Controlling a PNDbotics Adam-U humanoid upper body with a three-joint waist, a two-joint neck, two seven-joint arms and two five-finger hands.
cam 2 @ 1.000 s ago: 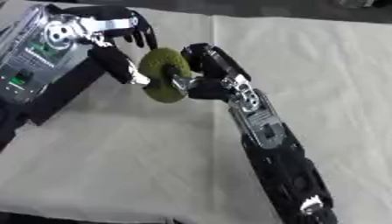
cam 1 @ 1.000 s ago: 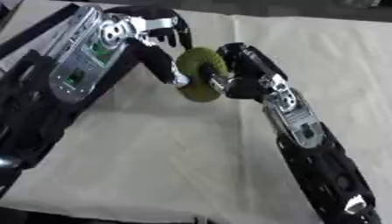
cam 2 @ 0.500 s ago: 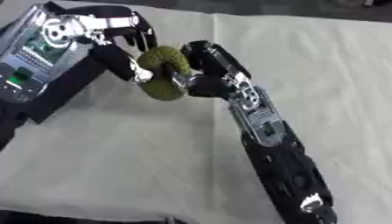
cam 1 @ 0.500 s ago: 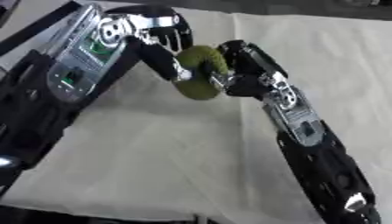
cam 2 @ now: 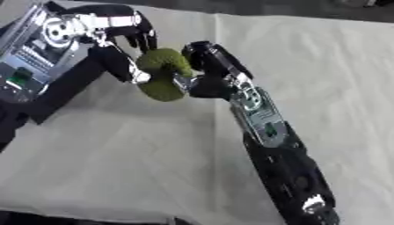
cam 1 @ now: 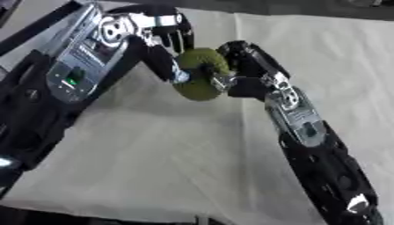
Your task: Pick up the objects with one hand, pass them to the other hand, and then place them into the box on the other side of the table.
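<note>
Two hands — left hand [cam 1: 165, 37], right hand [cam 1: 245, 66] — clasp green object [cam 1: 198, 79] | cream tablecloth [cam 1: 154, 154]

A pale cream cloth [cam 1: 154, 167] covers the counter and fills nearly the whole view, lying askew so its far edge slants across the top. The cloth is faintly creased and evenly lit, with soft shadows falling on it toward the left. Beyond its far edge runs a dark strip [cam 2: 254, 8] whose details cannot be made out. Along the bottom the cloth ends at the counter's dark near edge [cam 1: 115, 215].
</note>
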